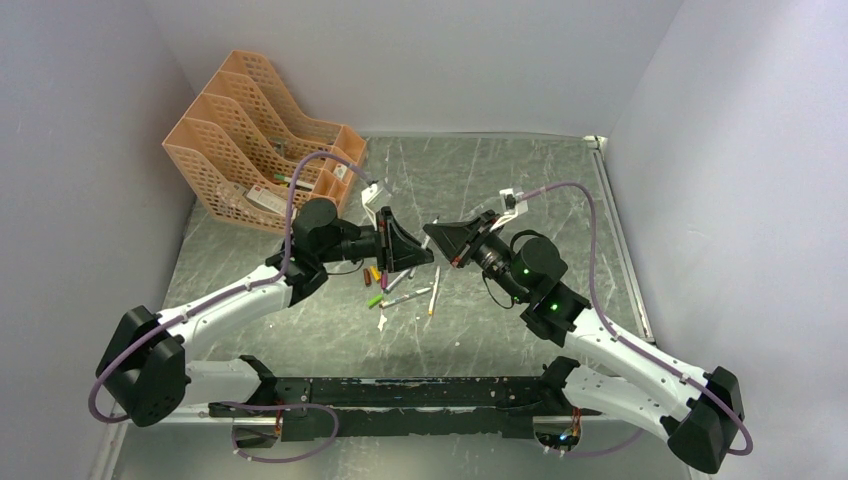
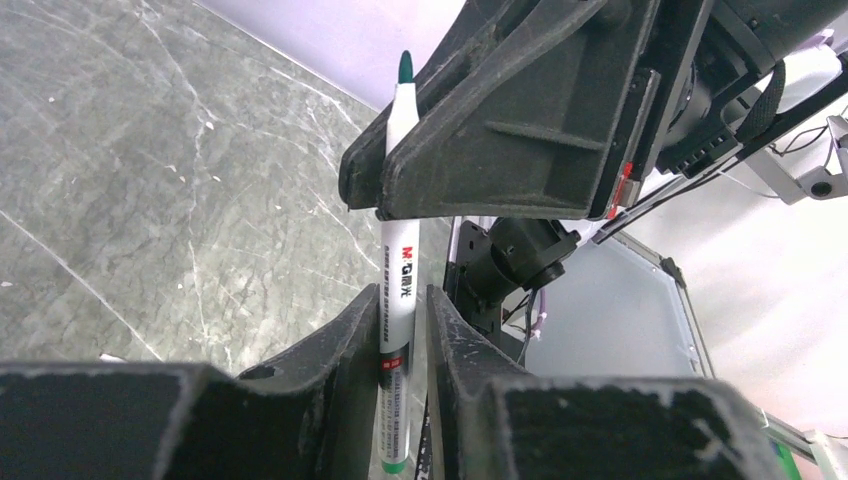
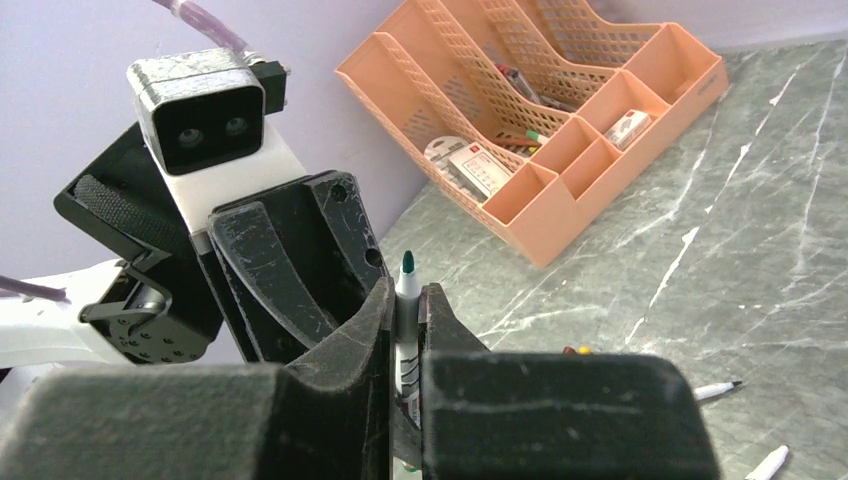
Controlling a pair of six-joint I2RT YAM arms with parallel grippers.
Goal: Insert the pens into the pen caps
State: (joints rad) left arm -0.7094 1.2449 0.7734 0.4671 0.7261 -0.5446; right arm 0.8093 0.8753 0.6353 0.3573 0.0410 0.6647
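Pinched by right gripper, left gripper (image 2: 402,305) still closing around it: white plastic marker pen (image 2: 398,265), green tip uncapped, held above table near peach mesh plastic organiser (image 3: 560,150).

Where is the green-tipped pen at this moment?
The green-tipped pen is above the middle of the table, gripped by the right fingers, with the left fingers still closing around it, tip up.
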